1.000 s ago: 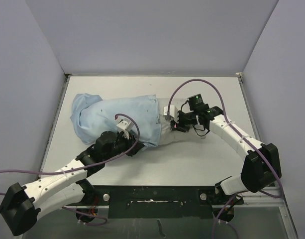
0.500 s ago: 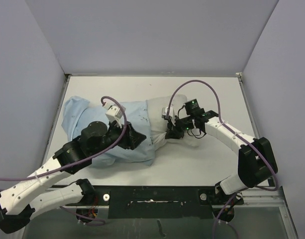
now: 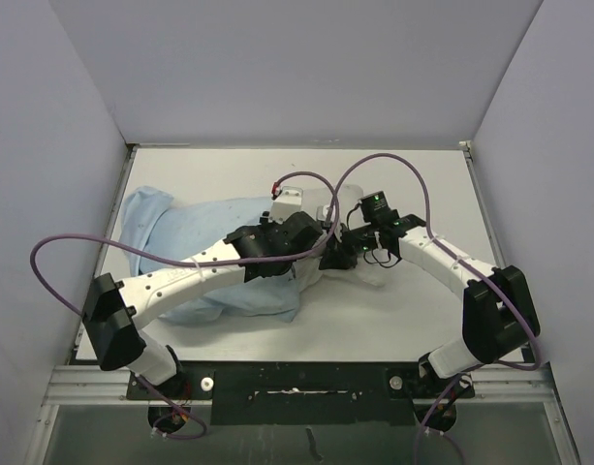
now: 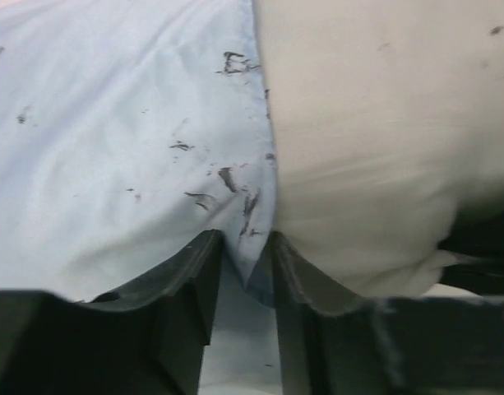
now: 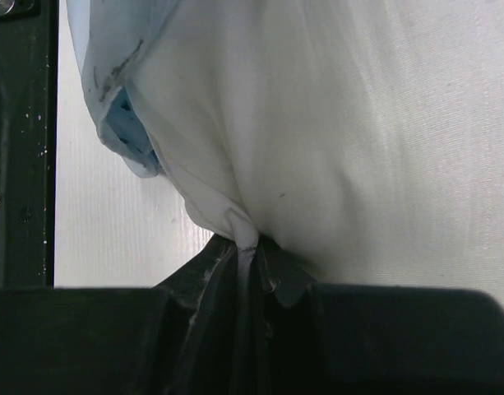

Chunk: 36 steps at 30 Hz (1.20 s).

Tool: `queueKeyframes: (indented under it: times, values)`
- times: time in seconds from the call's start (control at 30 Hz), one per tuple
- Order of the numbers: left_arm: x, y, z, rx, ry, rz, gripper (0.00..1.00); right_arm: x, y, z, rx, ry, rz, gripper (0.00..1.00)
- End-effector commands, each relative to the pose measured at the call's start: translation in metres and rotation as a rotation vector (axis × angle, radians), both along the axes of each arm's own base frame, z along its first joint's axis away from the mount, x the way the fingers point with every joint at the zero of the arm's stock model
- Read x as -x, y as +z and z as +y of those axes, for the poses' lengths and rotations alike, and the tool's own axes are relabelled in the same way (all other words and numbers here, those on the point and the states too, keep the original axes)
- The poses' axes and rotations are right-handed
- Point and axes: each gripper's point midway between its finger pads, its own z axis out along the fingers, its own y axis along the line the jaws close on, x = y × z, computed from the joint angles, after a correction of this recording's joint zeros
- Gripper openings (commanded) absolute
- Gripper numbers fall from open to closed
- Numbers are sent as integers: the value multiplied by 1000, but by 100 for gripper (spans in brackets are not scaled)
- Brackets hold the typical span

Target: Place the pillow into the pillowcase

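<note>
Left gripper point(image 4: 243, 247): jaws parted, straddling the pillowcase point(image 4: 112, 148) edge just left of the pillow point(image 4: 358, 148). Right gripper point(image 5: 247, 244): clamped on the pillow's right-end fabric.

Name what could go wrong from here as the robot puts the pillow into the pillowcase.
1. The right claw pinches only a small corner tuft of the pillow; that thin hold may slip.
2. The left claw stands open astride the pillowcase edge; closing, it might catch pillow fabric too, or miss the edge.
3. In the top view both claws sit close together, so they could bump.
</note>
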Motion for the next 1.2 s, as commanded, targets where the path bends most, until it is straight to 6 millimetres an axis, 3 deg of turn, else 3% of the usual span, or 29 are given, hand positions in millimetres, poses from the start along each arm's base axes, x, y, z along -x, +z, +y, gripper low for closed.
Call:
queueKeyframes:
  times: [0.0,0.07,0.13,0.23,0.3,0.37,0.53,0.6,0.63,0.73,0.8,0.83,0.87,0.97,1.03,1.1,1.17]
  values:
    - [-5,20,13,-16,64,-56,13,5,20,9,-83,37,-4,0]
    - [1,31,-1,62,-11,-51,1,5,20,9,-85,37,2,0]
    - [11,51,-22,170,-134,-63,0,5,21,10,-92,36,10,0]
    - [35,94,-60,392,-394,-107,0,4,25,16,-111,38,24,0]
    - [45,132,-82,532,-531,-187,0,2,38,24,-151,45,30,0]
    - [52,169,-102,646,-668,-247,0,-6,69,36,-234,62,36,0]
    - [29,258,-141,876,-898,-310,0,-33,181,66,-498,106,5,0]
    - [21,272,-147,915,-944,-324,0,-30,179,68,-548,94,49,0]
    - [18,270,-148,928,-954,-316,0,-27,165,66,-548,75,68,0]
    - [19,214,-146,929,-956,-237,0,-10,87,45,-425,45,44,0]
    - [24,167,-138,921,-941,-199,0,16,46,25,-317,126,4,13]
    - [29,142,-133,920,-942,-178,0,27,38,14,-275,167,-1,22]
    - [35,119,-129,921,-945,-153,0,36,36,2,-235,218,-21,37]
    - [56,57,-118,934,-949,-66,0,53,35,-40,-112,302,-41,63]
    - [69,26,-111,936,-938,3,0,46,47,-65,-100,306,-105,70]
    - [77,8,-105,909,-919,43,0,29,63,-90,-99,236,-170,76]
    - [82,5,-98,854,-898,50,11,15,82,-105,-79,208,-254,80]
